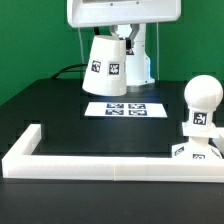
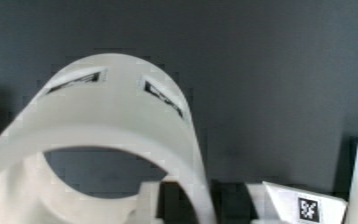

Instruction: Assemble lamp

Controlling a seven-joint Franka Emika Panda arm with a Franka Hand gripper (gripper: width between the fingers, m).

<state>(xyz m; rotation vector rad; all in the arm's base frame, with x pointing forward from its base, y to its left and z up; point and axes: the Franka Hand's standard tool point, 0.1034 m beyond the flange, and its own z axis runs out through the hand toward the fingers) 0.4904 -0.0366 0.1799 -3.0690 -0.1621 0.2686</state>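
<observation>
My gripper [image 1: 122, 50] is shut on the white cone shade [image 1: 107, 62] and holds it tilted in the air above the back of the black table. In the wrist view the shade [image 2: 114, 130] fills the lower left of the picture, and its wall sits between my two dark fingers [image 2: 174, 205] at the gripper [image 2: 202, 205]. The round bulb [image 1: 203, 98] stands upright on the low base block [image 1: 194, 150] at the exterior view's right, just inside the rail. The shade is well to the left of the bulb and higher than it.
The marker board [image 1: 125, 108] lies flat on the table toward the back. The long white border rail [image 1: 100, 166] runs along the front and up the exterior view's left side. A tagged white piece [image 2: 309, 203] shows beside the fingers; I cannot tell what it is.
</observation>
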